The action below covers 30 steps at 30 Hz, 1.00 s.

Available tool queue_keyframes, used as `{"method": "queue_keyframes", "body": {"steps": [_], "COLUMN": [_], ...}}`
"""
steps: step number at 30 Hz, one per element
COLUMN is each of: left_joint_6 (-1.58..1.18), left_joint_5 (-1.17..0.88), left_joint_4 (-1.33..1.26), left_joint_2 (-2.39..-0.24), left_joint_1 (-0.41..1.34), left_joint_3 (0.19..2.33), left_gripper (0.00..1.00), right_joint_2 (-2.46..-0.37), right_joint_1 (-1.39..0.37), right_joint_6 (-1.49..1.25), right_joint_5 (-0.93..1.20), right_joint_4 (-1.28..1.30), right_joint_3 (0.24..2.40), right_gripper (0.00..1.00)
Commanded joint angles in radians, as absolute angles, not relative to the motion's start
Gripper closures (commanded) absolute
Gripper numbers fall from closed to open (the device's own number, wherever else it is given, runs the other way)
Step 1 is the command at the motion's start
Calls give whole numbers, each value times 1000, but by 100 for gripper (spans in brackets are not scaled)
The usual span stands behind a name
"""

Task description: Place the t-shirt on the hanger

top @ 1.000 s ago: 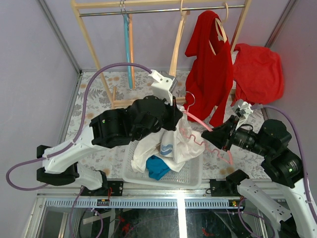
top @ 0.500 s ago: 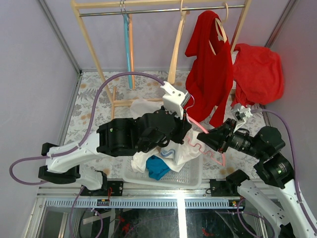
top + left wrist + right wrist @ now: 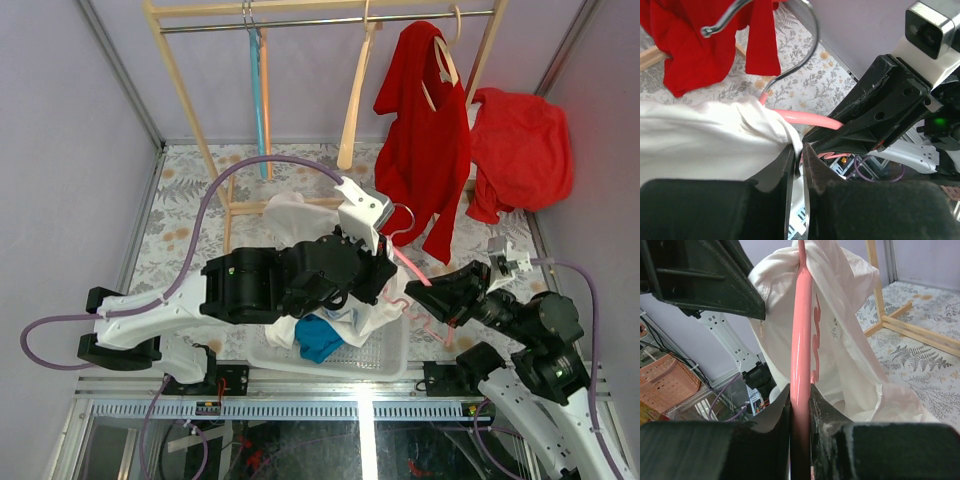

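1. Closest in, my right gripper (image 3: 800,396) is clamped on the hanger (image 3: 801,325), whose pink bar runs straight ahead from between my fingers.
2. Just beyond, the t-shirt (image 3: 850,315) drapes over that bar's far end (mostly bunched to its right).
3. My left gripper (image 3: 799,147) is narrow, with a fold of the t-shirt caught at its tips.
4. Ahead of it, the metal hook (image 3: 816,31) stands out of the cloth.
5. Farthest off, a red garment (image 3: 695,50) hangs up and left of my left fingers.

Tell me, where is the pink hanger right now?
In the top view the pink hanger sits right of centre by the clear basket, pinched by the right end effector, its far end covered by the white t-shirt.
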State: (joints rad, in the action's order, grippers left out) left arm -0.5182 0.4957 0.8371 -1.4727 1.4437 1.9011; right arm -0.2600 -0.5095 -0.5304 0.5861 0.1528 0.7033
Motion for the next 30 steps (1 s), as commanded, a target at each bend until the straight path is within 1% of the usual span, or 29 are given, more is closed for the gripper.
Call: {"method": "queue_keyframes", "body": {"steps": [1,6,8,14,18,25,30], "left_joint_6": [-537,-544,-540,-532,-540,-551,-557], "left_joint_5": [471,460,448,396,384,518,589], "left_joint_4": [767,744,733,727,746,756,828], "left_joint_2": [-1437,-1397,-1378,-1325,-1261,-1101,-1046], "left_joint_1": [1453,1453,1453,1452,1453,1452,1452], "left_joint_3": [1828,1750,1735,1721,1711,1625,1632], "left_gripper": [88,75,70,62,59,51,48], "right_joint_2": [-139,-9,0,-1,-18,-73,-152], "right_joint_1": [-506,-506,-507,-507,-506,-506,-507], "right_joint_6": [-601,-665,-681,-718,-712,-712,-723], "right_joint_5": [568,544,547,554,559,591,649], "right_joint_4": [-57,-130,-150,-225,-228,-263,-340], "right_joint_3": [614,502,482,435,439,450,456], "right_gripper": [100,100,100,100,100,100,100]}}
